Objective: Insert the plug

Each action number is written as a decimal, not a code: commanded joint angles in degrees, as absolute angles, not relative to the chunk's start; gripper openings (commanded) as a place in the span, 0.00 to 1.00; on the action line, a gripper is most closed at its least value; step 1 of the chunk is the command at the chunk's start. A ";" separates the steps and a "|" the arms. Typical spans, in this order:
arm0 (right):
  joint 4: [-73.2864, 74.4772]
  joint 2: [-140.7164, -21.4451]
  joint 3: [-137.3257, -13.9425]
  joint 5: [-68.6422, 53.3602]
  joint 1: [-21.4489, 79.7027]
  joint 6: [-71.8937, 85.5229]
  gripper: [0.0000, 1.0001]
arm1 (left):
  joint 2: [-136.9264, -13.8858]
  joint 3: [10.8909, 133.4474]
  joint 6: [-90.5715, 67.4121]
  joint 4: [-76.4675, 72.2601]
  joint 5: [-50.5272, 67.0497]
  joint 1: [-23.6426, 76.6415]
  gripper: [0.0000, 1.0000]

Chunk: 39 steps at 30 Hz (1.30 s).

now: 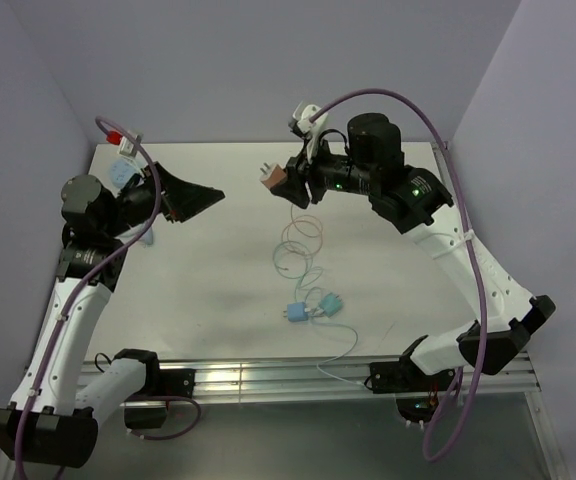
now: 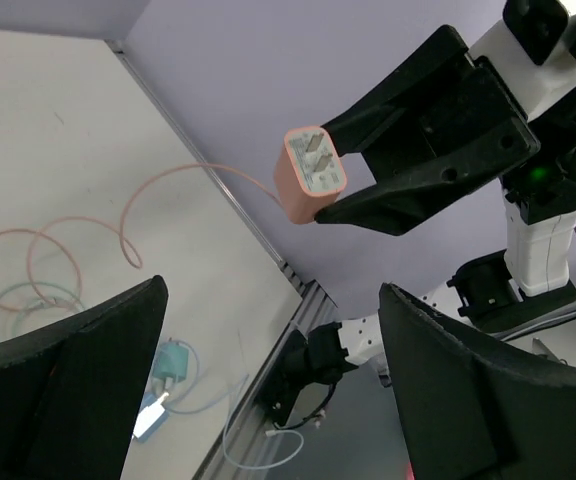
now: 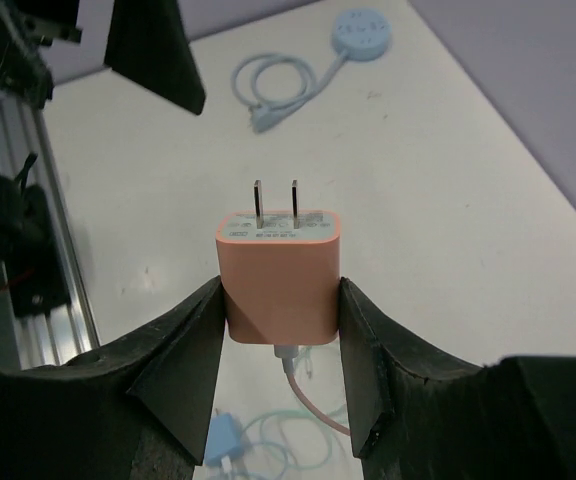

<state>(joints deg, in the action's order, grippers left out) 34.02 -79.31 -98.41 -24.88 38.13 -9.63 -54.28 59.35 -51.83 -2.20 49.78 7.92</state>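
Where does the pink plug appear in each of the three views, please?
Top external: pink plug above centre, held between the jaws.
Left wrist: pink plug upper centre, prongs toward the camera.
Right wrist: pink plug centre, prongs pointing up.
Shared landmark: the pink cable trailing from it.

Robotics lab test cell: white tabletop point(image 1: 198, 290) boxed in by bare lavender walls point(image 1: 218, 70), aluminium rail point(image 1: 268, 375) at its near edge, bolted-down left arm point(image 1: 78, 300) and right arm point(image 1: 468, 270), exposed purple cabling point(image 1: 368, 92).
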 commanded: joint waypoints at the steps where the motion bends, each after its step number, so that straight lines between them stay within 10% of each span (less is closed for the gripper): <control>1: 37.78 -77.87 -98.70 -31.29 39.19 -15.82 0.00 | -55.89 61.00 -52.73 1.23 52.37 8.26 0.93; 29: 41.31 -81.47 -95.01 -31.82 44.82 -19.42 0.00 | -64.33 61.43 -50.71 6.68 48.25 23.02 0.89; 39: 42.37 -82.79 -96.07 -28.22 46.32 -19.34 0.00 | -64.86 61.09 -51.59 6.24 49.04 23.73 0.52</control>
<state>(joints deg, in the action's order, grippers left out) 42.50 -82.50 -93.86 -30.24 45.58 -18.96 -65.14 59.79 -51.90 8.01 48.58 23.38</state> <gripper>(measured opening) 0.527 0.599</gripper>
